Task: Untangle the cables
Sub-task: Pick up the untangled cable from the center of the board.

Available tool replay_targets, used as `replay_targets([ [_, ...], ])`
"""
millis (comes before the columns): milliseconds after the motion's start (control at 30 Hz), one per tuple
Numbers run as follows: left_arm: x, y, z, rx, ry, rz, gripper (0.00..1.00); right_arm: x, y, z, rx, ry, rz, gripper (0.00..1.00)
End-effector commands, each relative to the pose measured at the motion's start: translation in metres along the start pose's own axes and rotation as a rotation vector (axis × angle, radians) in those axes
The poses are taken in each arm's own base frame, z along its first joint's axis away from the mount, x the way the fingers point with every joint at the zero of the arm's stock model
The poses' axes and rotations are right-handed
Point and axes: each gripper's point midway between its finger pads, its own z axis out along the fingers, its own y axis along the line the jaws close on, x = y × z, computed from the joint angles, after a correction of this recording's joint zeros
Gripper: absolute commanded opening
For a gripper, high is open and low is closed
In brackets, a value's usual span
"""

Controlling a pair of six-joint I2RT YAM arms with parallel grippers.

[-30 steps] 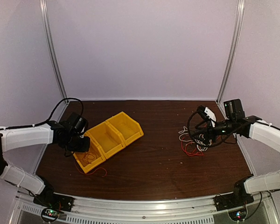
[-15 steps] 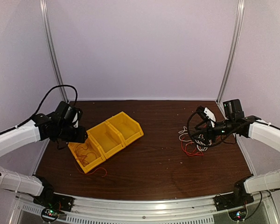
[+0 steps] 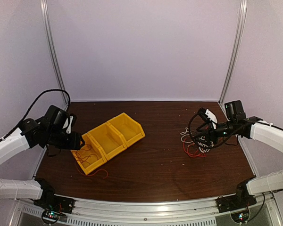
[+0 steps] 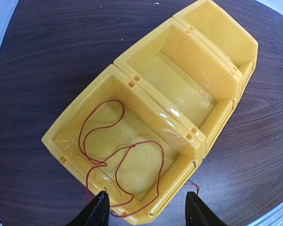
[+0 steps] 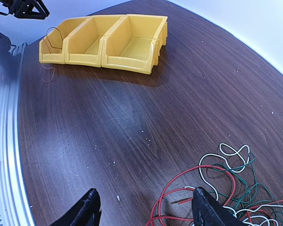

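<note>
A tangle of red, white, green and black cables [image 3: 195, 143] lies on the right of the table; the right wrist view shows the tangle [image 5: 208, 166] at lower right. One red cable [image 4: 162, 162] lies looped in the nearest compartment of the yellow bin [image 4: 151, 101], one end trailing over the front wall onto the table [image 3: 103, 173]. My left gripper [image 4: 146, 207] hangs open above that compartment's front edge, nothing between its fingers. It sits left of the bin [image 3: 73, 140]. My right gripper [image 5: 146, 202] is open well above the table, at the tangle's left edge.
The yellow bin [image 3: 114, 136] has three compartments in a row, set diagonally left of centre; the two farther ones hold nothing. Brown tabletop [image 3: 155, 155] lies between bin and tangle. White walls and metal posts close the back and sides.
My left gripper has opened and pulled up and back to the left, off the bin, leaving the red cable in the nearest compartment. The right arm has barely moved.
</note>
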Motion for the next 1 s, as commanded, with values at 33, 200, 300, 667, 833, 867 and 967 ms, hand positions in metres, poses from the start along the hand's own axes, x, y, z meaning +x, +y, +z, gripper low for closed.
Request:
replay_targets([
  [33, 0.029, 0.004, -0.01, 0.06, 0.026, -0.067, 0.57, 0.002, -0.001, 0.001, -0.005, 0.002, -0.01, 0.66],
  [200, 0.054, -0.015, 0.0, 0.167, 0.128, -0.088, 0.83, 0.004, 0.002, 0.002, -0.029, 0.011, -0.014, 0.67],
  [300, 0.05, -0.035, -0.003, 0.248, 0.08, -0.054, 0.98, 0.005, 0.003, 0.003, -0.036, 0.018, -0.021, 0.67],
  [667, 0.054, -0.132, 0.001, 0.266, 0.014, 0.429, 0.91, 0.007, 0.004, 0.004, -0.049, 0.028, -0.026, 0.67],
  [833, 0.09, -0.129, 0.035, 0.16, 0.212, 0.428, 0.49, 0.007, 0.005, 0.002, -0.047, 0.028, -0.031, 0.67],
  [867, 0.094, -0.131, 0.037, 0.159, 0.226, 0.432, 0.49, 0.008, 0.005, 0.002, -0.044, 0.028, -0.033, 0.67],
  [967, 0.106, -0.122, 0.045, 0.084, 0.267, 0.421, 0.5, 0.008, 0.004, 0.002, -0.037, 0.03, -0.037, 0.67],
])
